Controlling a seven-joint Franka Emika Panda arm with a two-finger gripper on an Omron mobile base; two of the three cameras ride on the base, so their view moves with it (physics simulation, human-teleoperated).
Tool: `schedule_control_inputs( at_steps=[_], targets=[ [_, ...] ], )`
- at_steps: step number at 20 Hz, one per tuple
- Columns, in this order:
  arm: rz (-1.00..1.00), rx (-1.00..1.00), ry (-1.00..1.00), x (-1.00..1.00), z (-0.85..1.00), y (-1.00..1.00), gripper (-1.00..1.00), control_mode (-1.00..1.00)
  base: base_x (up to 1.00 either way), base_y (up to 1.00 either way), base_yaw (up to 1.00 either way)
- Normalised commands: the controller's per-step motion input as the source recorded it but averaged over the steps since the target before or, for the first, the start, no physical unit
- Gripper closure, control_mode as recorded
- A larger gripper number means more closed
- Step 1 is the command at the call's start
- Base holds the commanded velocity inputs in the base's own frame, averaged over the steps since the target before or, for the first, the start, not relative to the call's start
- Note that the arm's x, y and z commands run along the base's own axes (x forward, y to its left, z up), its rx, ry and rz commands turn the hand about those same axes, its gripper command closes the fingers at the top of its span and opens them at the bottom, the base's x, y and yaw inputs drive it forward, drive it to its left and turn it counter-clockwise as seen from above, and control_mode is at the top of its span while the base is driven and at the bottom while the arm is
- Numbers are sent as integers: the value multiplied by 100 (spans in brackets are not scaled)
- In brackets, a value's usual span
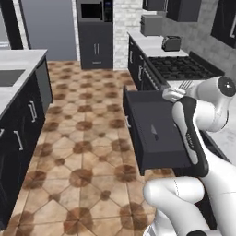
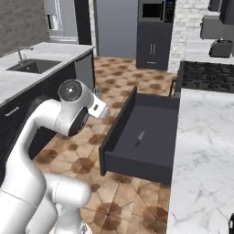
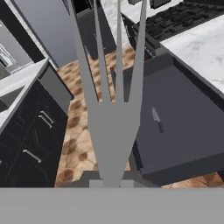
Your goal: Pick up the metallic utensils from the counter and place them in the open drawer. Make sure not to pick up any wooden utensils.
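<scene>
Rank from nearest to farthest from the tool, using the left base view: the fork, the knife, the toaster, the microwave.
1. Slim grey metal fork, held in the tool.
2. Small black-handled knife, inside the drawer below.
3. Grey toaster, on the stove-side counter.
4. Black microwave, far wall.

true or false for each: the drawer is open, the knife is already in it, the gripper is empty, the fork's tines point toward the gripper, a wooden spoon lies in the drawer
1. The open drawer is pulled out. True.
2. The knife lies inside the drawer. True.
3. The gripper is empty. False: it is shut on the fork.
4. The fork's tines point toward the gripper. False: in the hand view they point away from it.
5. A wooden spoon lies in the drawer. False: the knife is the one utensil seen on its floor.
</scene>
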Motion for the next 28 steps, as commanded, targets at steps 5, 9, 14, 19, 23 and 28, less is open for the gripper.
schedule_control_inputs(
  at_steps=[5, 9, 14, 19, 23, 28],
  targets=[
    [0, 0, 0, 0, 0, 0, 100, 100, 53, -49, 0],
    [0, 0, 0, 0, 0, 0, 100, 100, 57, -31, 0],
    [0, 0, 0, 0, 0, 0, 100, 100, 36, -39, 0],
    [0, 0, 3, 19, -20, -21, 100, -100, 9, -13, 0],
    [0, 0, 11, 77, -50, -19, 100, -100, 0, 0, 0],
    [0, -1, 13, 92, -74, -31, 100, -100, 0, 0, 0]
  ],
)
